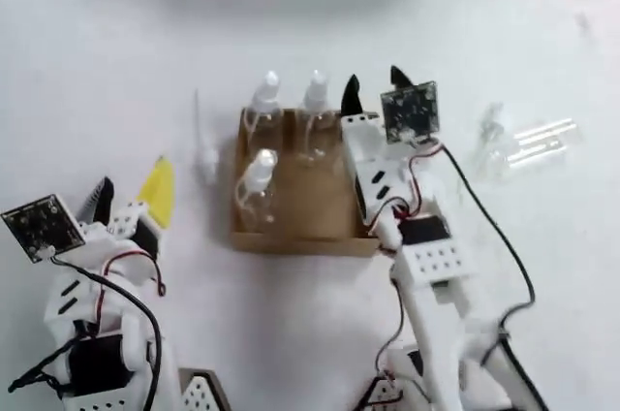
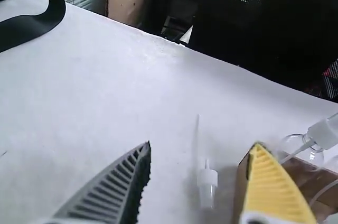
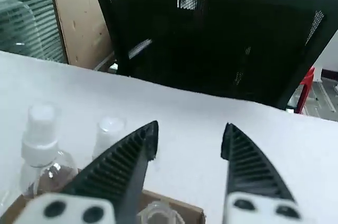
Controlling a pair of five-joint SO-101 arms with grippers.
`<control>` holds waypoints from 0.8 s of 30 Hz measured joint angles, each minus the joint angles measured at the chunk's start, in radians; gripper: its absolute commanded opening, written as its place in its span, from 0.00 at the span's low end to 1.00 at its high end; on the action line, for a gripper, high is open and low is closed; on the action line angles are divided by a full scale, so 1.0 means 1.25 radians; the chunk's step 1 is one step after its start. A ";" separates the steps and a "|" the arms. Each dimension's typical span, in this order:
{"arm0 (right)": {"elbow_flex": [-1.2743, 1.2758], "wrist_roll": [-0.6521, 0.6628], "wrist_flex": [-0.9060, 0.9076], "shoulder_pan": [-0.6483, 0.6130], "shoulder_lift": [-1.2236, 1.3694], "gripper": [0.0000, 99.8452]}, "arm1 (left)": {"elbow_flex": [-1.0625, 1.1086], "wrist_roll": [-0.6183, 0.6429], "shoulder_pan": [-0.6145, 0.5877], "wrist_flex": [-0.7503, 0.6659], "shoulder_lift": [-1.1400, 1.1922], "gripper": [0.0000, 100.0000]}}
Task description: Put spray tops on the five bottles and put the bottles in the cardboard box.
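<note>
White surface (image 1: 116,62), brown cardboard box (image 1: 302,241).
Clear bottles (image 1: 255,196) carry white spray tops (image 1: 267,88); of the left fingers (image 2: 269,187) one is yellow, the other grey, both ridged; the right fingers (image 3: 119,166) are ridged black.

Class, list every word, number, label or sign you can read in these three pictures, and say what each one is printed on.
None: no text can be read in any view.
The cardboard box, the bottles and the loose spray top carry no visible print.
The circuit boards on the arms' wrists: any marks are too small to read.
</note>
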 measured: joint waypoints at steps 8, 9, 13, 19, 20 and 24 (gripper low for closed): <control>-0.005 0.000 0.335 0.009 -0.303 0.17 | 0.001 -0.009 0.000 0.000 0.000 0.24; -0.005 0.000 0.385 0.014 -0.333 0.17 | 0.001 -0.015 0.000 0.000 0.000 0.24; -0.004 0.000 0.529 0.055 -0.423 0.17 | 0.001 -0.038 0.000 0.000 0.000 0.24; 0.106 -0.097 0.554 0.142 -0.498 0.17 | -0.032 -0.110 0.000 0.000 0.000 0.24; 0.134 -0.107 0.536 0.150 -0.503 0.17 | -0.041 -0.124 0.000 0.000 0.000 0.24; 0.243 -0.109 0.415 0.158 -0.508 0.17 | -0.092 -0.190 0.001 0.022 0.020 0.24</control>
